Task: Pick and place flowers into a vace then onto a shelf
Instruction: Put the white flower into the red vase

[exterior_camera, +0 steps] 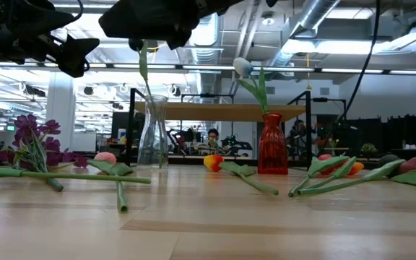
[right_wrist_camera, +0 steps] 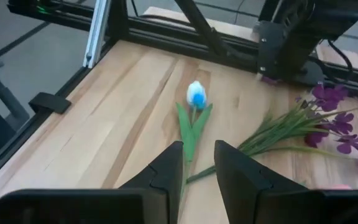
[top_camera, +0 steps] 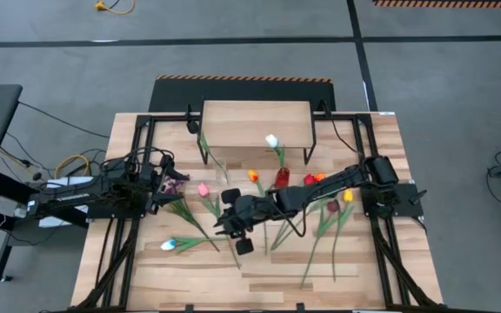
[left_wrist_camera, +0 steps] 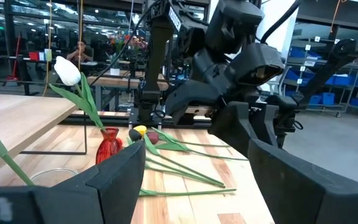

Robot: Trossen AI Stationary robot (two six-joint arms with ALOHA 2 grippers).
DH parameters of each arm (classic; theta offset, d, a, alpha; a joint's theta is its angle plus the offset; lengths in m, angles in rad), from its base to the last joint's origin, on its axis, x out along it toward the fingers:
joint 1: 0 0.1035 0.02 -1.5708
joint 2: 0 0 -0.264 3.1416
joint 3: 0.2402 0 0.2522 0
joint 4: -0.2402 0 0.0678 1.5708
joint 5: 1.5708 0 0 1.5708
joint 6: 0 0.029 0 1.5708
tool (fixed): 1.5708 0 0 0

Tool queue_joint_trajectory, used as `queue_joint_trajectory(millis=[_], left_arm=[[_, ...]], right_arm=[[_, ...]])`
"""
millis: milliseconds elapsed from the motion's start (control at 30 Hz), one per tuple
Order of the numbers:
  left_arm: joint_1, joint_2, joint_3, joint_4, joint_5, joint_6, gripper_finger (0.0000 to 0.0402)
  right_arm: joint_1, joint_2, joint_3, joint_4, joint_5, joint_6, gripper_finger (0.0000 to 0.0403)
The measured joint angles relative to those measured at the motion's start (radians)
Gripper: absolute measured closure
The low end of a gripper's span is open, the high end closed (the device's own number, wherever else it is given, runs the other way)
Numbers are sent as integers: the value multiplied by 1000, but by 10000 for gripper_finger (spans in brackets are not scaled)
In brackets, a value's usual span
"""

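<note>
Flower: the white-blue tulip (right_wrist_camera: 196, 94) lies on the table (top_camera: 259, 283).
Way: at 8 o'clock from the right gripper (top_camera: 233, 228).
Stem: points at 3 o'clock.
Right gripper: narrow gap, holds nothing.
Left gripper (left_wrist_camera: 191, 180): wide, farther off.

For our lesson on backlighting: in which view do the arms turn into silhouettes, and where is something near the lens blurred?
Low view: bright ceiling lights behind leave the arms as black shapes above the clear glass vase. Right wrist view: the right hand is soft-edged close to the lens, while the blue-and-white tulip beyond is clearer. Left wrist view: the left hand looms large and blurred.
</note>
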Motion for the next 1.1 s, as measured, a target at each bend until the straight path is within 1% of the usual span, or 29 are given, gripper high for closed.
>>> queue_joint_trajectory(millis=[200, 300, 400, 500, 700, 767, 867, 967, 1033, 1100], left_arm=[[0, 0, 0, 9, 0, 6, 126], [0, 0, 0, 26, -1, 4, 126], [0, 0, 0, 21, 6, -44, 126], [0, 0, 0, 15, 49, -61, 126], [0, 0, 0, -29, 226, -34, 126], [-2, 0, 0, -29, 250, -30, 126], [-23, 0, 0, -29, 241, -33, 126], [-62, 0, 0, -30, 210, -53, 126], [-102, 0, 0, -30, 179, -71, 126], [-154, 0, -6, -22, 121, -97, 126]], right_arm=[[7, -3, 2, -28, 0, -6, 317], [8, -4, 2, -99, -1, -5, 317], [8, -4, 1, -179, -2, 21, 317], [8, -4, 1, -220, -2, 54, 317], [22, -4, 1, -234, -2, 72, 317], [28, -4, 1, -234, -2, 72, 317], [32, -5, 1, -256, -2, 72, 317], [32, -25, 1, -315, 1, 72, 317], [26, -35, 2, -331, 0, 72, 317], [23, -52, -2, -352, 0, 62, 317]])
